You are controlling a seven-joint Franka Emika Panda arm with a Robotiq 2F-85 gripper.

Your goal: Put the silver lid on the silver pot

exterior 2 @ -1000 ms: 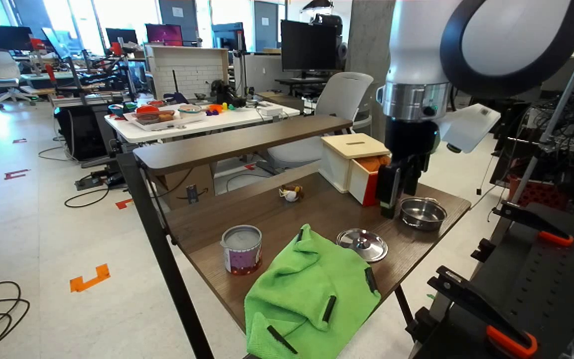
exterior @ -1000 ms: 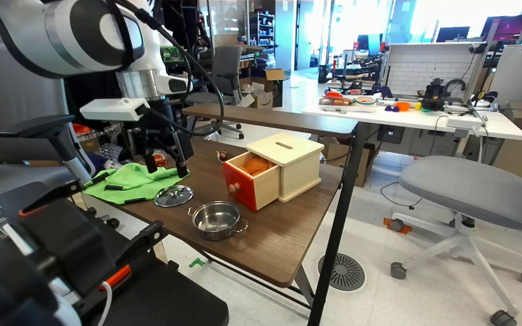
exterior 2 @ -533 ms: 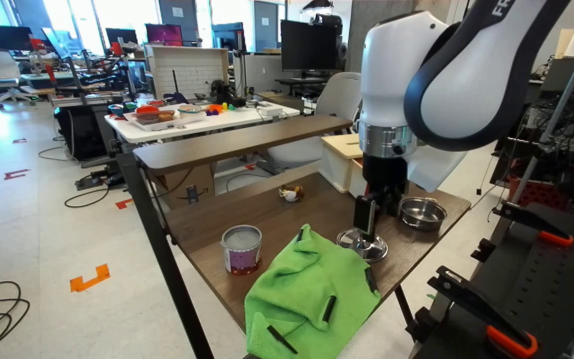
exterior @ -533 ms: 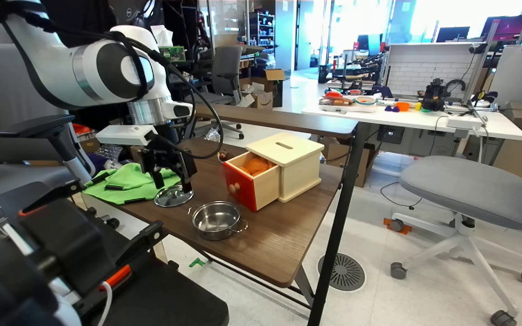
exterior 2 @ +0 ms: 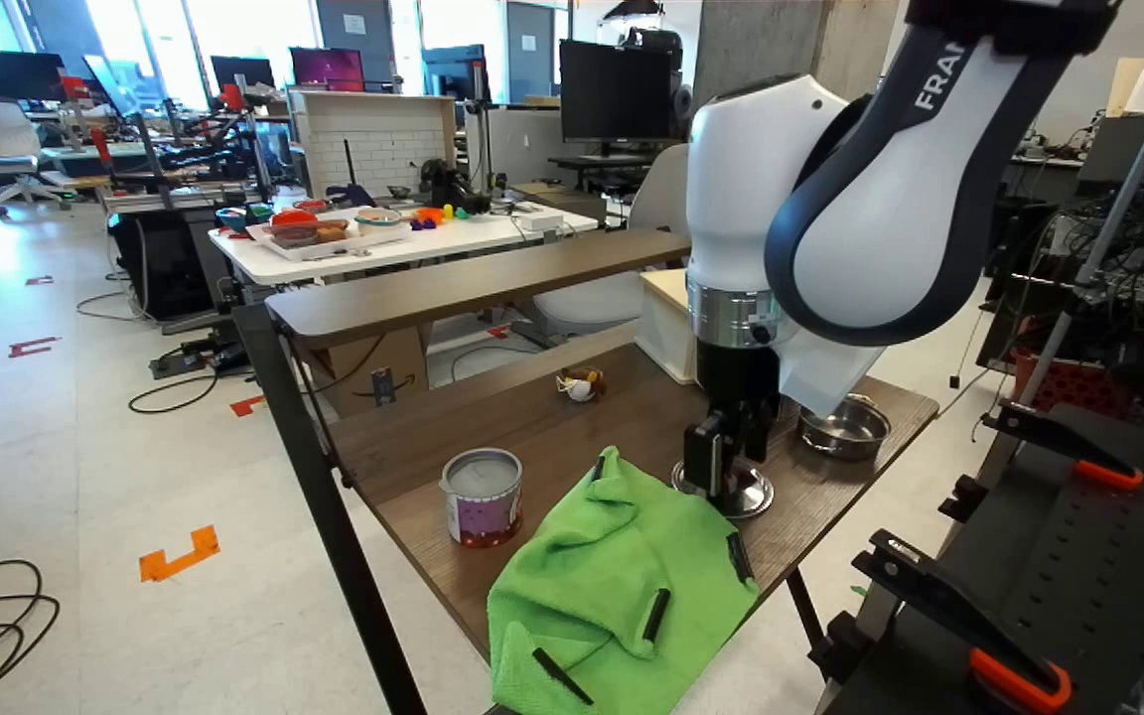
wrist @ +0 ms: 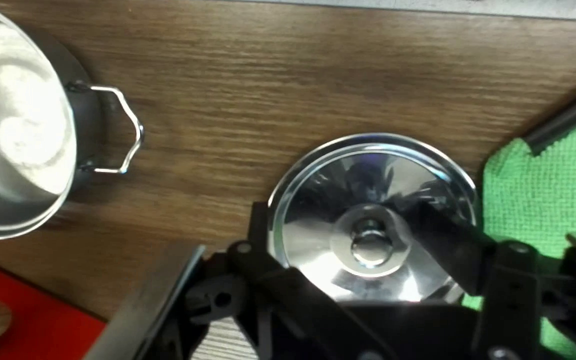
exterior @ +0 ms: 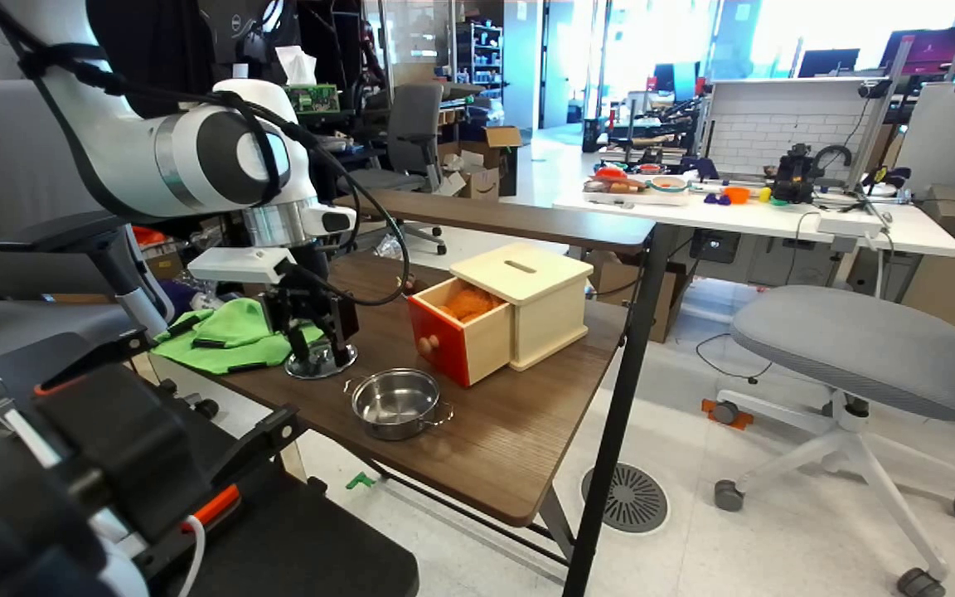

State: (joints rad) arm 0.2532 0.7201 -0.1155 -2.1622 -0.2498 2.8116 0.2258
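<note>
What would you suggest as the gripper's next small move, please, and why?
I would probably close the gripper on the knob of the silver lid: its fingers stand open, with the knob between them in the wrist view, and the lid lies on the table beside the uncovered silver pot.

The round, shiny silver lid [wrist: 368, 222] lies flat near the upright, uncovered, two-handled silver pot [exterior: 395, 405].

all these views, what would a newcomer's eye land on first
Probably the big white arm looming in both exterior views, its open claw over the silver lid. Next comes the bright green cloth beside that lid, then the red-fronted drawer pulled partway out of its pale wooden box.
</note>
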